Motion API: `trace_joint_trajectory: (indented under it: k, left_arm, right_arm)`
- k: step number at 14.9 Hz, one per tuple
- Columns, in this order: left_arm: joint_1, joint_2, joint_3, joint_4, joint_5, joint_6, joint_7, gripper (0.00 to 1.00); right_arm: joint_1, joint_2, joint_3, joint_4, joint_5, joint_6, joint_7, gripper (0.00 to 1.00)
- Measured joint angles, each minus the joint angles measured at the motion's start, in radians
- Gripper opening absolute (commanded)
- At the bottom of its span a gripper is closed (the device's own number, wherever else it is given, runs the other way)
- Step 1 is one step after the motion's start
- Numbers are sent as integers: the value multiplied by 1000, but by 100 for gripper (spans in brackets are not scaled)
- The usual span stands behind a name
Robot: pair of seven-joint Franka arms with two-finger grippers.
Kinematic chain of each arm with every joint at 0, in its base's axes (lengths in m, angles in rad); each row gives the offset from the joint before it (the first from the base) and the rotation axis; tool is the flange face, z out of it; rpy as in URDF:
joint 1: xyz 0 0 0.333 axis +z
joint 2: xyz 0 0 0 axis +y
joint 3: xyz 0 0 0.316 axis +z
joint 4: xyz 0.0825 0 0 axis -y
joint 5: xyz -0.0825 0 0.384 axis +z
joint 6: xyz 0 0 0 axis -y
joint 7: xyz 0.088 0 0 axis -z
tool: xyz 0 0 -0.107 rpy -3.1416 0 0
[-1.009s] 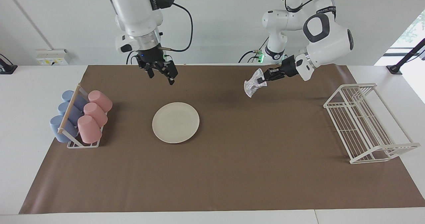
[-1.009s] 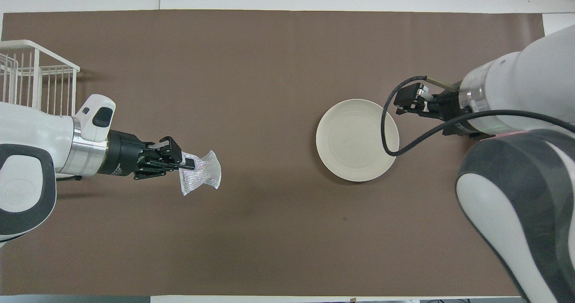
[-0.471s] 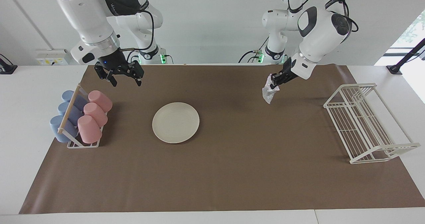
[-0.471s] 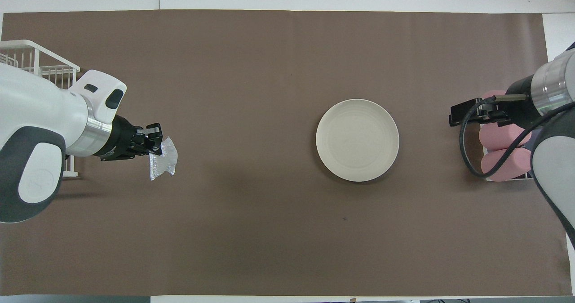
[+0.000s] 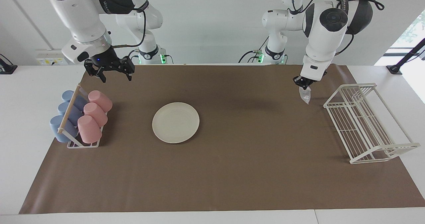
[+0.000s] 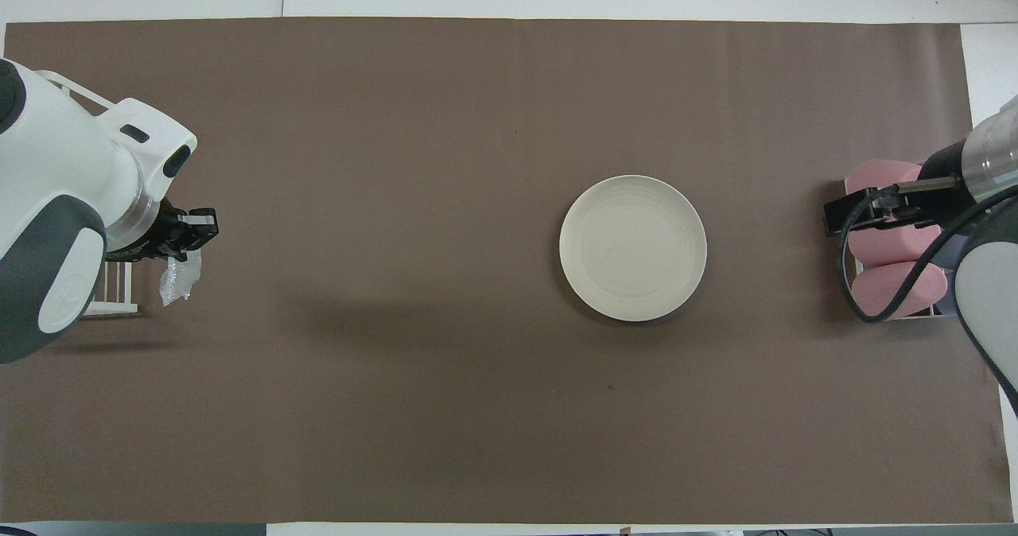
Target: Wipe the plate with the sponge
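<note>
The round cream-white plate (image 5: 175,122) (image 6: 632,247) lies flat on the brown mat, with nothing on it. My left gripper (image 5: 303,85) (image 6: 185,250) points down, shut on the top of the small silvery sponge (image 5: 305,96) (image 6: 178,280). The sponge hangs from it above the mat, beside the white wire rack and well apart from the plate. My right gripper (image 5: 115,76) (image 6: 852,216) hangs open with nothing in it, near the cup rack.
A rack of pink and blue cups (image 5: 81,117) (image 6: 895,246) stands at the right arm's end of the mat. At the left arm's end is a white wire dish rack (image 5: 365,122) (image 6: 111,291). The brown mat (image 5: 252,157) covers most of the table.
My left gripper carried the sponge away from the plate toward the wire rack and turned to point down. My right gripper swung from beside the plate over to the cup rack.
</note>
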Motion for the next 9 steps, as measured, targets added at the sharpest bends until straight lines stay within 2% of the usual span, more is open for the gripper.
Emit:
trace_joint_trajectory:
  k: [3, 9]
  left_arm:
    - [-33, 59, -1, 78, 184, -99, -1, 0]
    - [-46, 161, 0, 113, 514, -151, -7, 0]
  right_arm:
    - [57, 1, -74, 0, 0, -2, -5, 100]
    - [60, 2, -91, 3, 0, -24, -40, 100]
